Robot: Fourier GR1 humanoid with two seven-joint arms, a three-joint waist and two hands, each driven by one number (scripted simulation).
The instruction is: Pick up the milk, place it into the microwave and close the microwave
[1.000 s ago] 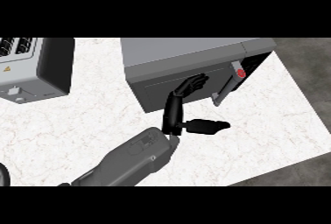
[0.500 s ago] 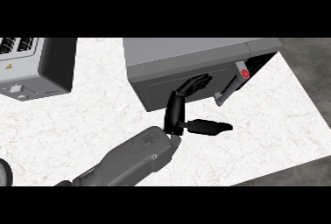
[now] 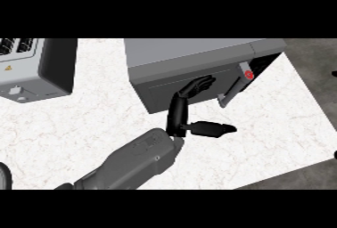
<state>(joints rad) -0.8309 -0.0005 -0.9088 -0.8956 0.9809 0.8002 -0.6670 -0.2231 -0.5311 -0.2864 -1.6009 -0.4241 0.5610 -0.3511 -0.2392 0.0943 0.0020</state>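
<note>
The grey microwave [image 3: 191, 55] stands at the back of the counter with its door [image 3: 178, 87] swung almost shut. A narrow dark gap remains at the door's right edge. By that gap shows the grey door handle with a red round end [image 3: 248, 74]; no milk shows. My left hand [image 3: 178, 113] is upright in front of the door. Its straight fingers [image 3: 197, 84] lie against the door's front and the thumb [image 3: 212, 129] sticks out to the right. It holds nothing. Only dark tips of the right hand show, at the right edge of the picture.
A second grey appliance [image 3: 39, 67] with vents and a warning label sits at the back left. The white marble counter [image 3: 276, 129] ends at the right and lower right, where dark floor [image 3: 313, 58] begins.
Almost nothing: my left hand stays pressed on the microwave door and the thumb sits a touch lower.
</note>
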